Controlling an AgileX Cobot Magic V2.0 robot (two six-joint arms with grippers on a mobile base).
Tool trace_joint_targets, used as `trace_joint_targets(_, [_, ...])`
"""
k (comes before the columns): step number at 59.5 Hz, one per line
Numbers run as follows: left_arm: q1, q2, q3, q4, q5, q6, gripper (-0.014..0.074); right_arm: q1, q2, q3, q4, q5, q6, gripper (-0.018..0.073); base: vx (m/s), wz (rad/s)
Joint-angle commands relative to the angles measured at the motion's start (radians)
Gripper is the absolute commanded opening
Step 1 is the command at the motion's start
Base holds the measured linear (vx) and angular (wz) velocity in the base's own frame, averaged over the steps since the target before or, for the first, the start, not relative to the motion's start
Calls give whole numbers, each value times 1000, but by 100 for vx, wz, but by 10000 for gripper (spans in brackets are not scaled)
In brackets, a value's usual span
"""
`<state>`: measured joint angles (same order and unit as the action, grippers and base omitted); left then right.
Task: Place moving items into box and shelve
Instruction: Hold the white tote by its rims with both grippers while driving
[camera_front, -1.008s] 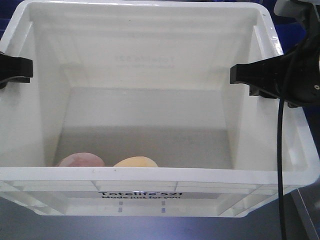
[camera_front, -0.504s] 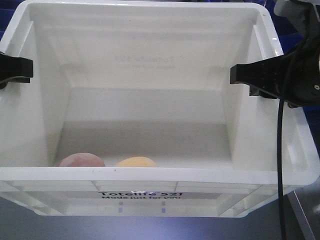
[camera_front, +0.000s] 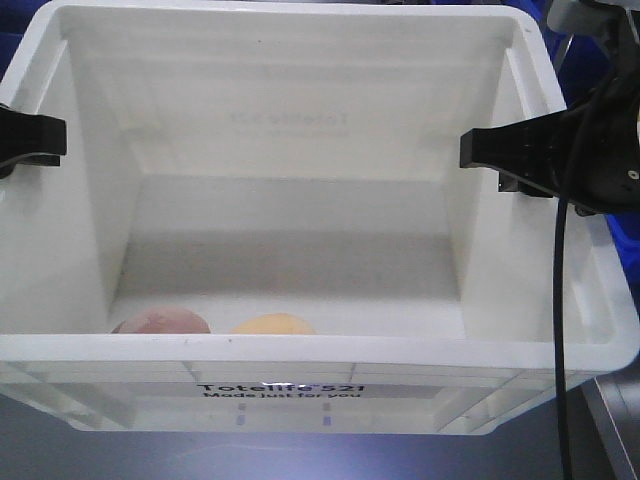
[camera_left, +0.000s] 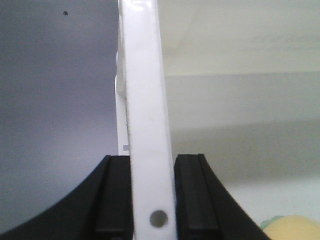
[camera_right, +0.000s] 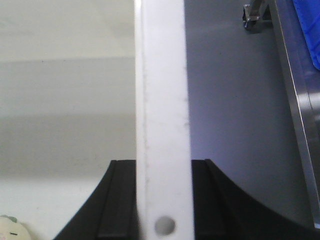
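Two black grippers are locked on; the left gripper (camera_front: 30, 138) pinches the left wall of the large white rectangular plastic crate (camera_front: 320, 350) and the right gripper (camera_front: 520, 160) pinches the right wall. Both wrist views confirm it: each shows the thick white rim sandwiched between black fingers, the jaws closed flat against the plastic. Inside, against the near wall, sit the round pinkish-brown plush fruit (camera_front: 160, 321) and the yellow-orange plush fruit (camera_front: 272, 324); so the packing step looks done. Now the change: against a second ago, both fruits peek a touch less above the near rim, and a bit more of the blue plastic bin (camera_front: 622, 228) shows past the right gripper. That's slight, so I can't say for certain, but it reads as the crate staying still. If so, the carry to the shelf is not under way right now; the load is light, but an uneven lift would send those fruits rolling.
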<state>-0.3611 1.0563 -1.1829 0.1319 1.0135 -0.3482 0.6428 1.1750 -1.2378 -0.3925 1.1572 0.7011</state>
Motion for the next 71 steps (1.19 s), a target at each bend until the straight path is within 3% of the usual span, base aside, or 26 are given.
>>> trace_joint_targets(1, [8, -26, -35, 109, -81, -4, 67, -13, -44, -37, -134, -38, 4, 127, 35, 7])
trace_joint_targets(71, [8, -26, -35, 109, -81, -4, 67, -13, -44, -37, -134, -38, 4, 127, 37, 1])
